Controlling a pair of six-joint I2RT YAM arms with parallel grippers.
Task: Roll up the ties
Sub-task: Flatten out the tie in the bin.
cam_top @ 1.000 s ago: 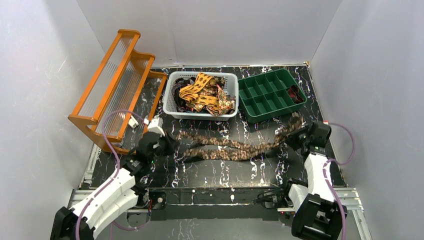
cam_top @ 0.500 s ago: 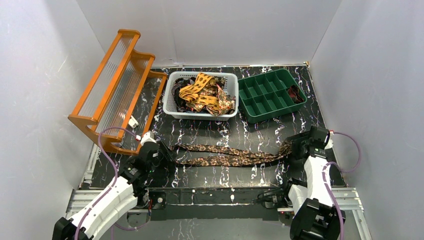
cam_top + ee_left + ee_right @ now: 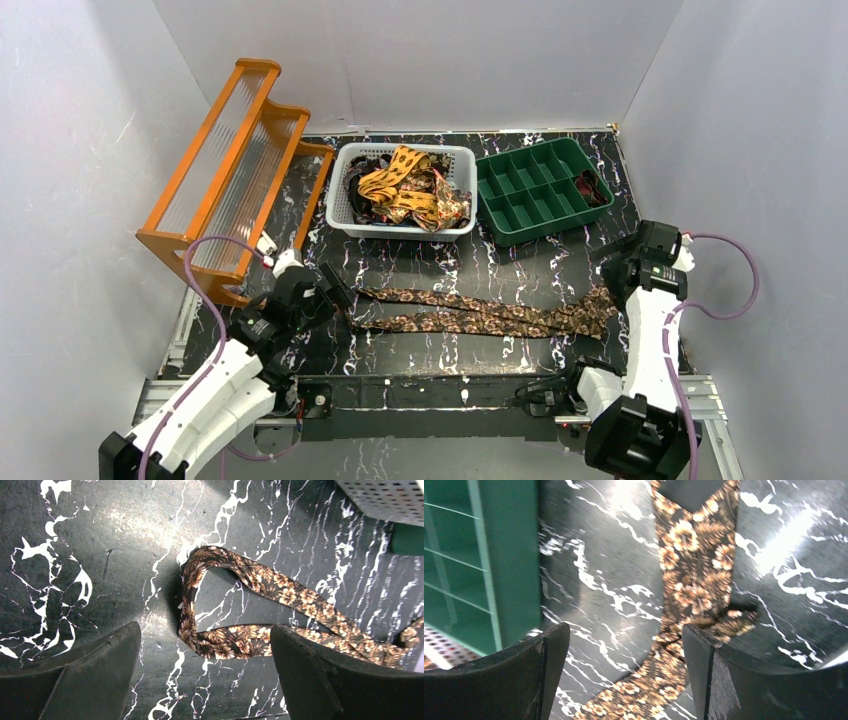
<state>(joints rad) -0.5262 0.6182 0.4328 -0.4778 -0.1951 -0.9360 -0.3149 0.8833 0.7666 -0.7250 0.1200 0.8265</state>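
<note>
One dark brown tie (image 3: 480, 315) with tan flowers lies doubled over on the black marbled table, its fold at the left and its ends at the right. My left gripper (image 3: 335, 288) hovers open just left of the fold. In the left wrist view the tie's fold (image 3: 240, 580) lies on the table ahead of the left gripper (image 3: 205, 630), apart from both fingers. My right gripper (image 3: 615, 278) stands open above the tie's wide end (image 3: 694, 575); the right gripper (image 3: 624, 630) holds nothing. More ties (image 3: 405, 190), yellow-orange and dark, are heaped in the basket.
The white basket (image 3: 345, 215) stands at the back centre. A green compartment tray (image 3: 540, 190) sits to its right, close to the right gripper. An orange rack (image 3: 230, 160) leans at the back left. Purple cables loop beside both arms.
Both grippers have opened and let go of the tie, which now lies flat on the table. The right arm has drawn back to the right; the left gripper has shifted slightly.
</note>
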